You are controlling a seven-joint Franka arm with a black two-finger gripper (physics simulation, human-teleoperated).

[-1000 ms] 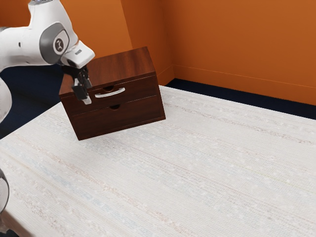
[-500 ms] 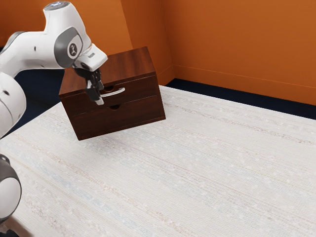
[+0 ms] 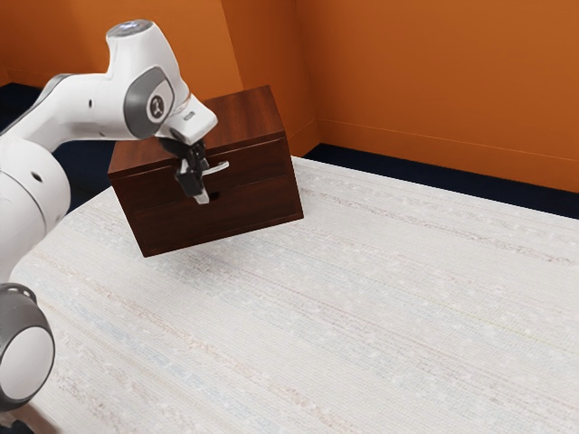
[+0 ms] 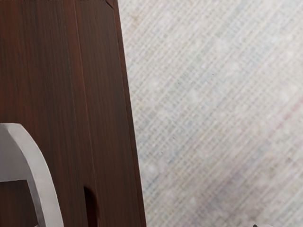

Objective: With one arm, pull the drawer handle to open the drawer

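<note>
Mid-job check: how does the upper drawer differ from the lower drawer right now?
The upper drawer carries a white handle; the lower drawer shows no such handle. The upper drawer has the gripper at its handle; the lower drawer's front lies just beneath that. Shared: the same dark wood and width, and both fronts look flush and shut.

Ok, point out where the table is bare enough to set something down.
The table is bare from the chest out to the exterior view's right and near edges. Crowded only at the chest's front, where the arm hangs over the handle.
</note>
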